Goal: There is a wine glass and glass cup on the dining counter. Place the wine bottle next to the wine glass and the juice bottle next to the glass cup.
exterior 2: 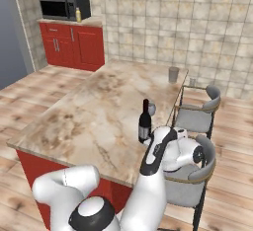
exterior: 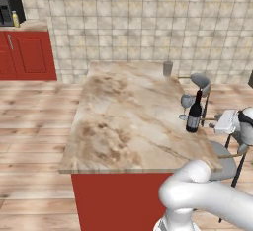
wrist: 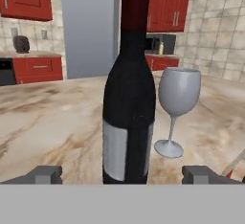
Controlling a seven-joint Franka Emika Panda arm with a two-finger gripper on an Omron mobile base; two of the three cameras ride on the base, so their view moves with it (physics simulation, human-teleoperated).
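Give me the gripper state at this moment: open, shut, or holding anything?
Gripper: open, fingertips spread wide, short of the wine bottle, not touching it; the bottle stands on the dining counter.

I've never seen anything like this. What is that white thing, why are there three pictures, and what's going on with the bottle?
The white thing is a robot arm in a simulated kitchen. Two pictures come from cameras behind it, left and right; the third looks out from its hand. On the dining counter stands the wine bottle, upright beside the wine glass. The glass cup sits at the far end. The juice bottle stands by the microwave. The gripper has its fingers spread, short of the bottle, not squeezing it.
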